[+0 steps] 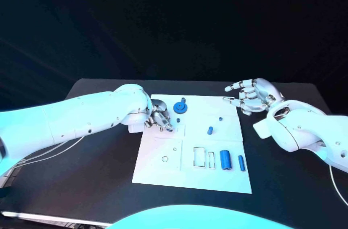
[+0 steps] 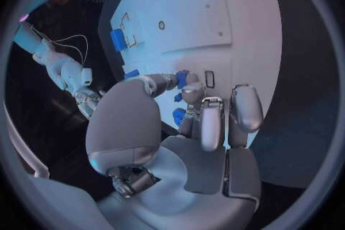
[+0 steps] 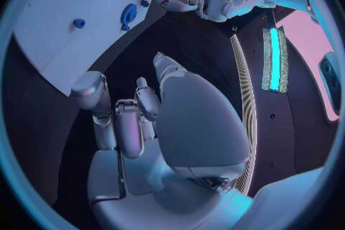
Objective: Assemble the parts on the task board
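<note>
Head view puts the task board in the middle of the black table, and the left hand is above the board's far-left part, fingers bunched over a small blue part that sits right at its fingertips; whether the part is truly pinched or only touched I cannot tell, since the fingers cover it. Just beyond that hand stands a blue gear, and further out from it, toward the right arm's side, lie a small blue peg and two blue cylinders beside some empty slots. The right hand hovers off the board's far-right corner, fingers loosely spread and holding nothing. My judgement is that the step is seating or picking the small piece under the left fingers; doing it well means keeping the part upright, pressing straight down over its socket, and not letting the knuckles nudge the gear close by. The board looks thin and flat on the dark tabletop, so sideways pushing might slide it. A dark backdrop surrounds the table.
</note>
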{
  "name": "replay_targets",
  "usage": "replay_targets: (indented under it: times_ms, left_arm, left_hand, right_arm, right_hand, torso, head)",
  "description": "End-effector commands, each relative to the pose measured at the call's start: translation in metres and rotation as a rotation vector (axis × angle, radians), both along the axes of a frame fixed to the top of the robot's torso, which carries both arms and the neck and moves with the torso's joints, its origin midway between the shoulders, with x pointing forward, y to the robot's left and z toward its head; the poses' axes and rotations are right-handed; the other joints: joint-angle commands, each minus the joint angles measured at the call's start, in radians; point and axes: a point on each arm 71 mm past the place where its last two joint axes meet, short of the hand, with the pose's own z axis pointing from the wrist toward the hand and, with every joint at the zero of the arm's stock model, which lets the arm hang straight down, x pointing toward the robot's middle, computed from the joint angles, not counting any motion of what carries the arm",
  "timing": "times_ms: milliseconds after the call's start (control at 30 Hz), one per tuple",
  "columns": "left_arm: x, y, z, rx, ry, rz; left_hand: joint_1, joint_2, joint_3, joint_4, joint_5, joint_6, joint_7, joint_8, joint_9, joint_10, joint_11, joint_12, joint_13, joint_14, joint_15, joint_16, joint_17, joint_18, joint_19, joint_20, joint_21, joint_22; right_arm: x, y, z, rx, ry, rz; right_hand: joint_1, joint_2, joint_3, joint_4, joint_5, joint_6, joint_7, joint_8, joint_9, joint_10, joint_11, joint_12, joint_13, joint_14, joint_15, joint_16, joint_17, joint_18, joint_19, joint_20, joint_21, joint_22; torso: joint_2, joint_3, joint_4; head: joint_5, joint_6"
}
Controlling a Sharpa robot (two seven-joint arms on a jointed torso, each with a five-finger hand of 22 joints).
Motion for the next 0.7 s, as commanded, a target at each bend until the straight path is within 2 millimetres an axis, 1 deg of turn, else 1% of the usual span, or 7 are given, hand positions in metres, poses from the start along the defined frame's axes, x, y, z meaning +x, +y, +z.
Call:
replay_targets:
  times_ms: [33,67,200,367,500,700]
  left_arm:
    - [-0.0001,-0.0015,-0.0007,0.023,0.010,-0.020]
    - [0.0000,-0.0018,-0.0007,0.024,0.010,-0.021]
    - [0.0006,-0.0029,-0.0006,0.030,0.008,-0.026]
    - [0.0009,-0.0043,-0.0008,0.043,0.013,-0.040]
    - [0.0011,-0.0048,-0.0011,0.055,0.021,-0.052]
    - [0.0016,-0.0050,-0.0013,0.070,0.029,-0.062]
  left_hand:
    - [-0.002,0.007,0.217,-0.221,0.005,0.009,-0.006,0.002,0.002,0.006,0.000,0.003,-0.001,0.078,-0.007,0.004,0.184,-0.007,0.008,0.002,0.005,0.001]
    - [-0.002,0.007,0.217,-0.221,0.005,0.009,-0.006,0.002,0.002,0.006,0.000,0.003,-0.001,0.078,-0.007,0.004,0.184,-0.007,0.008,0.002,0.005,0.001]
    - [-0.002,0.007,0.217,-0.221,0.005,0.009,-0.006,0.002,0.002,0.006,0.000,0.003,-0.001,0.078,-0.007,0.004,0.184,-0.007,0.008,0.002,0.005,0.001]
    - [-0.003,0.006,0.218,-0.223,0.006,0.010,-0.006,0.002,0.002,0.007,0.001,0.003,0.000,0.079,-0.007,0.005,0.185,-0.008,0.009,0.001,0.005,0.003]
    - [-0.003,0.006,0.219,-0.224,0.006,0.010,-0.006,0.002,0.002,0.007,0.001,0.003,0.000,0.079,-0.007,0.005,0.186,-0.007,0.008,0.001,0.005,0.002]
    - [-0.005,0.006,0.219,-0.224,0.007,0.010,-0.005,0.002,0.002,0.006,0.001,0.002,-0.002,0.079,-0.007,0.004,0.185,-0.007,0.007,0.001,0.005,0.000]
  right_arm:
    - [-0.0001,0.0010,0.0002,0.001,-0.009,0.009]
    - [-0.0001,0.0011,0.0002,0.001,-0.008,0.009]
    - [-0.0001,0.0012,0.0000,0.001,-0.008,0.009]
    - [-0.0002,0.0009,-0.0001,0.001,-0.007,0.008]
    - [-0.0002,0.0007,-0.0002,0.001,-0.007,0.007]
    - [-0.0003,0.0003,-0.0001,0.000,-0.007,0.006]
  right_hand:
    - [-0.001,0.011,0.006,0.001,0.003,0.000,0.000,0.005,-0.001,0.001,-0.003,0.002,-0.001,0.054,0.007,-0.004,0.089,0.018,0.000,0.002,0.000,0.000]
    - [-0.001,0.011,0.006,0.001,0.003,0.000,0.000,0.005,-0.001,0.001,-0.003,0.002,-0.001,0.054,0.007,-0.004,0.089,0.018,0.000,0.002,0.000,0.000]
    - [-0.001,0.011,0.006,0.001,0.003,0.000,0.000,0.005,-0.001,0.001,-0.003,0.002,-0.001,0.054,0.007,-0.004,0.089,0.018,0.000,0.002,0.000,0.000]
    - [-0.001,0.011,0.007,0.001,0.003,0.000,-0.001,0.006,-0.002,0.002,-0.003,0.003,0.000,0.055,0.007,-0.004,0.090,0.018,0.001,0.001,-0.001,0.000]
    - [-0.001,0.011,0.007,0.001,0.003,0.000,-0.001,0.006,-0.002,0.002,-0.003,0.003,0.000,0.055,0.007,-0.004,0.090,0.018,0.001,0.001,-0.001,0.000]
    - [-0.001,0.011,0.007,0.001,0.003,0.000,-0.001,0.006,-0.002,0.002,-0.003,0.003,0.000,0.055,0.007,-0.004,0.090,0.018,0.001,0.001,-0.001,0.000]
  torso:
    - [0.000,0.0005,0.0003]
    - [-0.001,0.0001,0.0005]
    - [-0.001,0.0006,0.0001]
    - [-0.002,-0.0005,-0.0001]
    - [-0.003,-0.0003,-0.0006]
    - [-0.002,-0.0002,0.0005]
  head:
    - [-0.001,-0.003]
    - [0.000,-0.004]
    - [0.000,-0.004]
    - [-0.002,-0.006]
    - [-0.002,-0.007]
    - [-0.004,-0.006]
